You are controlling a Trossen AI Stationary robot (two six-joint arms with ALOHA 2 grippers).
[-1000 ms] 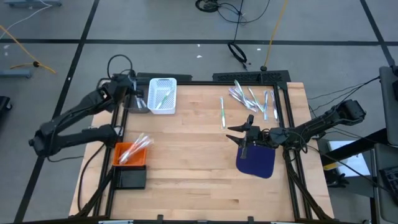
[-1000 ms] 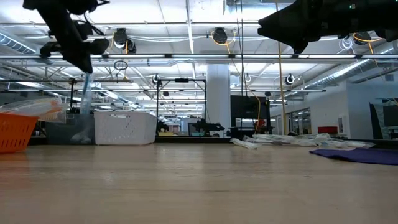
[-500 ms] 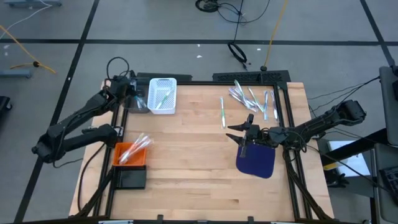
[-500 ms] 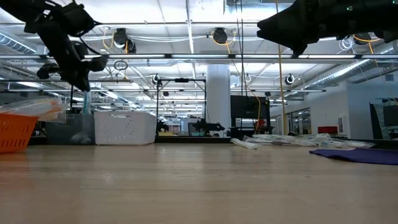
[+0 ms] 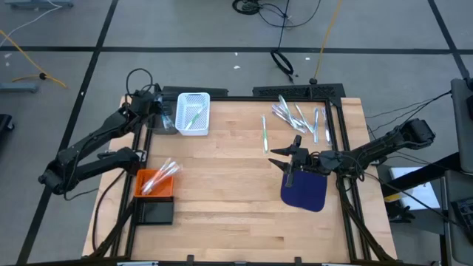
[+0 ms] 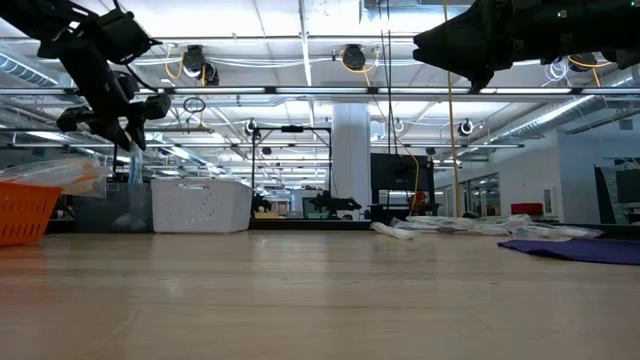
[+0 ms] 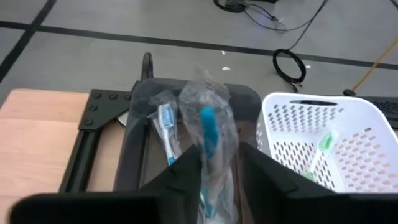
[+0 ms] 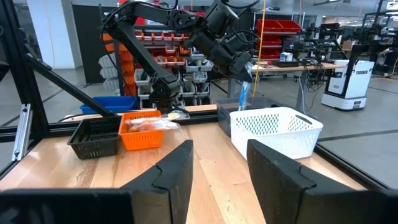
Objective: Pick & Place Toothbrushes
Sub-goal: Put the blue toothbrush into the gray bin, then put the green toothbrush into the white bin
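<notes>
My left gripper (image 7: 219,163) hangs at the table's far left over a dark bin (image 7: 140,134), beside the white basket (image 5: 193,112). A blue toothbrush in a clear wrapper (image 7: 208,134) stands upright between its parted fingers. A second blue toothbrush (image 7: 166,127) leans inside the bin, and a green one (image 7: 323,146) lies in the basket. More wrapped toothbrushes (image 5: 299,114) lie at the far right, with one green one (image 5: 264,133) apart from them. My right gripper (image 5: 279,157) waits open and level above a dark blue mat (image 5: 304,191). My left gripper has one finger (image 7: 186,180) on each side of the wrapped toothbrush, coming from above at a slant. The crinkled wrapper (image 7: 225,149) fills the gap, and I cannot tell whether the fingers touch it. The brush stands upright, its lower end hidden behind the fingers.
An orange basket (image 5: 154,182) holding wrapped toothbrushes and a black basket (image 5: 154,210) sit at the near left edge. A black frame (image 5: 295,91) runs round the table. The bare wooden middle (image 5: 222,185) lies between the two arms.
My left gripper has come down over the dark bin and rolled a little. The wrapped toothbrush has sunk with it, so that less of it shows below the fingers.
</notes>
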